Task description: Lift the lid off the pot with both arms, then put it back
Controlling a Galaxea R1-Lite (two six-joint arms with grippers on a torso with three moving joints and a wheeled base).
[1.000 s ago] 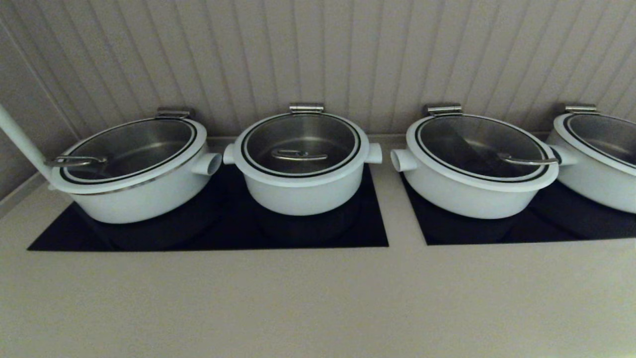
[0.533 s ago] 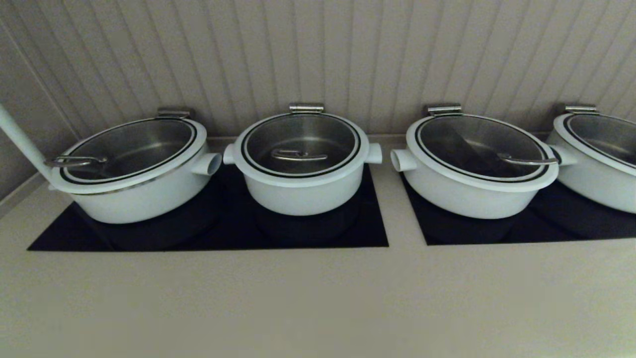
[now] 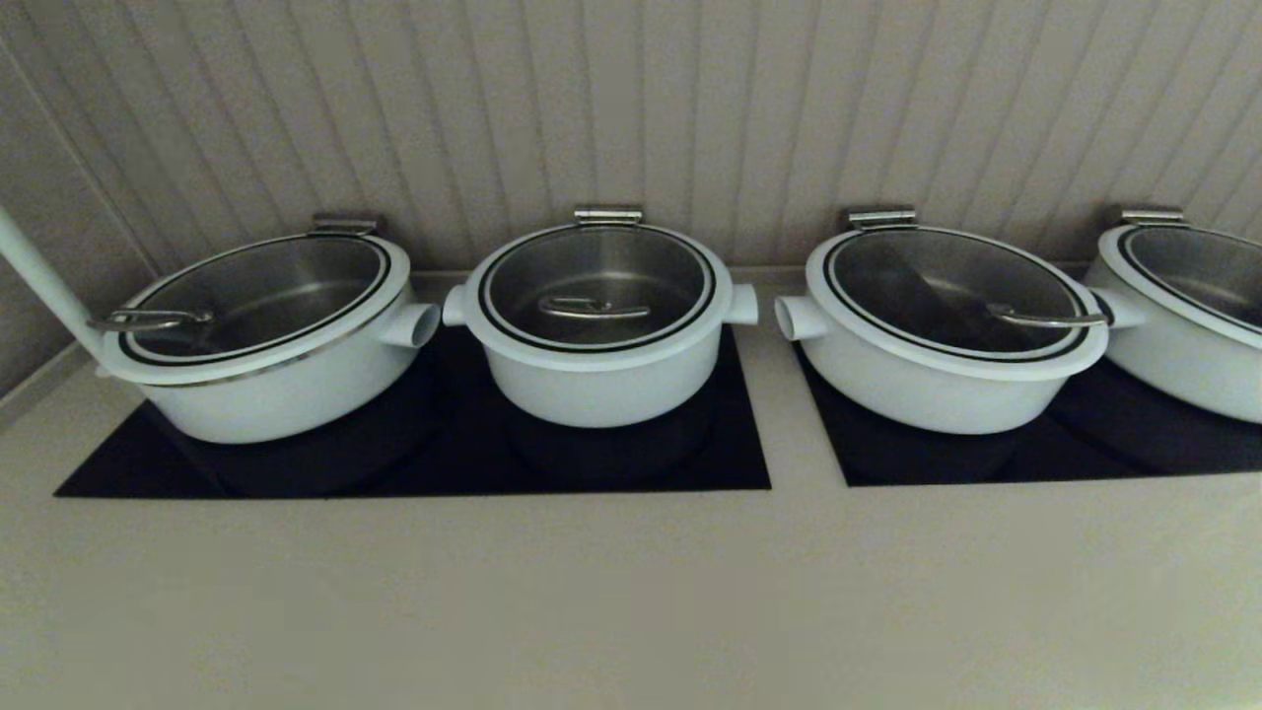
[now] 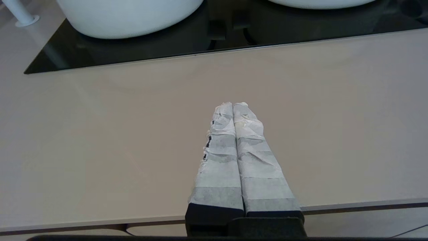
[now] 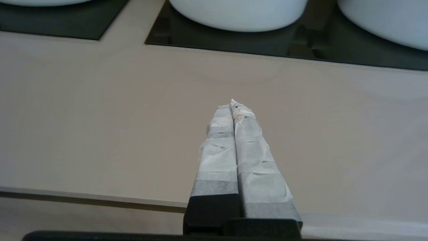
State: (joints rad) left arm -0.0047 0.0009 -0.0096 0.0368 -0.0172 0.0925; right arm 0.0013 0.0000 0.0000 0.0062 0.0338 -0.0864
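The pot point(image 3: 601, 380), small, deep and white with two stub handles, stands on a black hob panel point(image 3: 735, 463) in the middle of the head view. The lid point(image 3: 597, 286) sits closed on it, its steel handle point(image 3: 594, 309) at the centre. Neither arm shows in the head view. My left gripper point(image 4: 232, 104) is shut and empty over the beige counter point(image 4: 100, 134), short of the hob. My right gripper point(image 5: 231, 104) is shut and empty over the counter point(image 5: 83, 117) near its front edge.
A wider white pot point(image 3: 266, 335) stands left of the task pot, another point(image 3: 946, 330) on the right on a second hob panel point(image 3: 1085, 444), a third point(image 3: 1188, 316) at the far right. A white post point(image 3: 39, 281) rises at the far left. A ribbed wall stands behind.
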